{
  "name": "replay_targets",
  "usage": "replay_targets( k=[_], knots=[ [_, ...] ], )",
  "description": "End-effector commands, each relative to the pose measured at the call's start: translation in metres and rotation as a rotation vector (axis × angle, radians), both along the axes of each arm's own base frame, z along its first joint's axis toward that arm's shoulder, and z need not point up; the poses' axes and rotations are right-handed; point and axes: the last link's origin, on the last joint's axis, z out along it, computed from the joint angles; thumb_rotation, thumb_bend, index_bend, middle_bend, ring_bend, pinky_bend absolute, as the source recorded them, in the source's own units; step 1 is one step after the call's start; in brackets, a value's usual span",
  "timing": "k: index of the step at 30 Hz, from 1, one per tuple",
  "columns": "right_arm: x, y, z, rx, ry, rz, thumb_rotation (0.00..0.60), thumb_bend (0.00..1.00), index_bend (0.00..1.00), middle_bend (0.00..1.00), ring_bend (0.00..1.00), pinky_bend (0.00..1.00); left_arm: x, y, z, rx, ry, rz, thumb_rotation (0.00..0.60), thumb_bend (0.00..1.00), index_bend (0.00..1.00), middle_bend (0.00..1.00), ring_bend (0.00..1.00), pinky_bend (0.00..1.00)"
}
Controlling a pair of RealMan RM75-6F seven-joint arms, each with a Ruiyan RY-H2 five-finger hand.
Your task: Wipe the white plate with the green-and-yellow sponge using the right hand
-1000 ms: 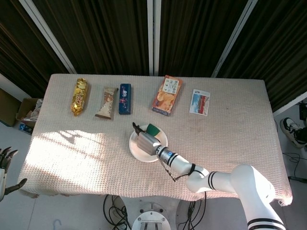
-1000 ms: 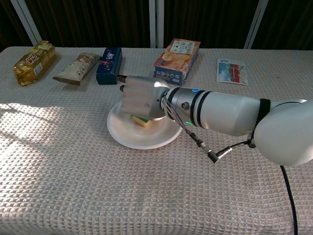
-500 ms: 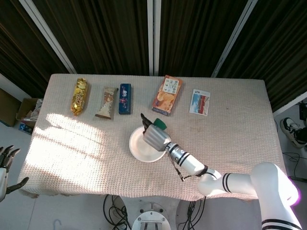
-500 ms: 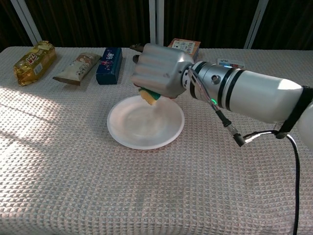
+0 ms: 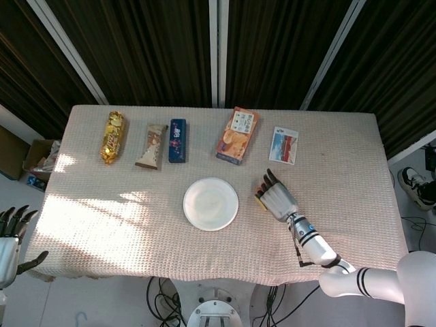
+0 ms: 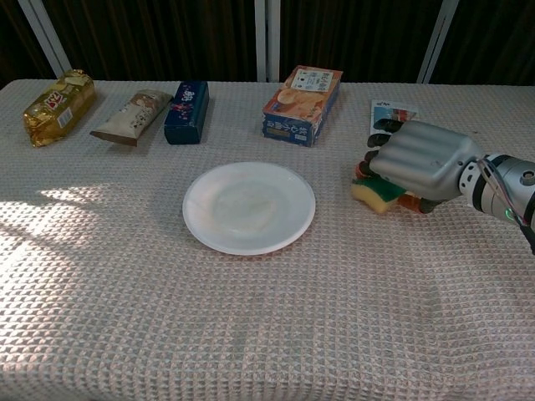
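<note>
**Sponge on the cloth, right of the plate**

The robot's right hand lies over the green-and-yellow sponge on the beige waffle-weave tablecloth, fingers mostly straightened; whether they grip it cannot be told. The round white plate sits well apart to their left. The left hand hangs off the table edge, fingers spread.

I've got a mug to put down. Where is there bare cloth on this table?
The near strip in front of the white plate is bare, as is the sunlit left side below the gold packet. The back row is crowded; the right hand and sponge occupy the right.
</note>
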Motion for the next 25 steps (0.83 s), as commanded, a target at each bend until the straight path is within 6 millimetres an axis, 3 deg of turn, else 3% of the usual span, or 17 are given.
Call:
replay_targets(
  k=[1,4,8,10,14,16,20,25],
  knots=[
    [-0.002,0.004,0.006,-0.010,-0.052,-0.032,0.600,0.24,0.00,0.01,0.00,0.00,0.001,0.001,0.002,0.004,0.003,-0.002,0.600,0.00,0.18,0.12,0.08,0.11],
    [-0.004,0.010,0.027,-0.049,-0.134,-0.064,0.600,0.24,0.00,0.00,0.00,0.00,0.002,0.001,0.003,0.006,0.005,-0.006,0.600,0.00,0.18,0.12,0.08,0.11],
    [-0.010,0.025,0.078,-0.148,-0.335,-0.117,0.600,0.24,0.00,0.01,0.00,0.00,0.000,0.003,0.004,0.008,0.004,-0.001,0.600,0.00,0.18,0.12,0.08,0.11],
    [-0.018,0.037,0.113,-0.243,-0.443,-0.111,0.600,0.24,0.00,0.04,0.00,0.00,-0.001,0.005,0.003,0.005,0.000,0.003,0.600,0.00,0.18,0.12,0.08,0.11],
    [-0.045,0.077,0.168,-0.370,-0.599,-0.147,0.600,0.25,0.00,0.12,0.00,0.00,-0.003,0.010,0.002,0.009,0.019,0.004,0.600,0.00,0.18,0.12,0.08,0.11],
    [-0.058,0.101,0.185,-0.372,-0.647,-0.189,0.600,0.26,0.00,0.12,0.00,0.00,-0.003,0.012,0.002,0.027,0.059,0.005,0.600,0.00,0.18,0.12,0.08,0.11],
    [-0.082,0.142,0.202,-0.384,-0.715,-0.276,0.600,0.26,0.00,0.11,0.00,0.00,-0.001,0.014,0.001,0.045,0.084,0.009,0.600,0.00,0.18,0.12,0.08,0.11],
    [-0.098,0.168,0.208,-0.389,-0.771,-0.330,0.600,0.27,0.00,0.09,0.00,0.00,0.004,0.015,-0.002,0.025,0.070,-0.001,0.600,0.00,0.18,0.12,0.08,0.11]
  ],
)
